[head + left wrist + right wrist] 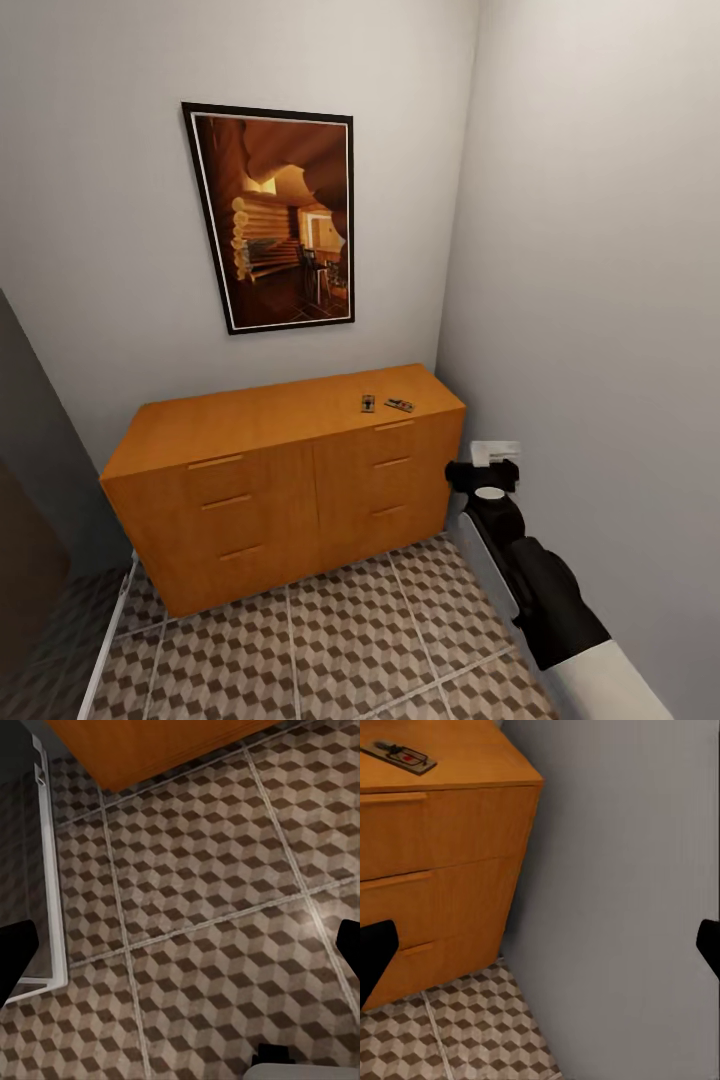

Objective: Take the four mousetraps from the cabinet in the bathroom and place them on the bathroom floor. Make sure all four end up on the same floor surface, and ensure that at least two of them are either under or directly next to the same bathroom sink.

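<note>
Right pincer [483, 473] open beside cabinet [280, 470], two mousetraps [385, 404] on top

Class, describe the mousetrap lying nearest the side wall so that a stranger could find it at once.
Find the orange-brown cabinet under the framed picture. On its flat top, near the front edge at the end by the side wall, lie two mousetraps. Yours is the one closer to that wall, lying crosswise, while its neighbour points front to back.

Two mousetraps [368, 403] [399, 405], one cabinet [250, 480] with six handles [215, 462], one picture [275, 218].
</note>
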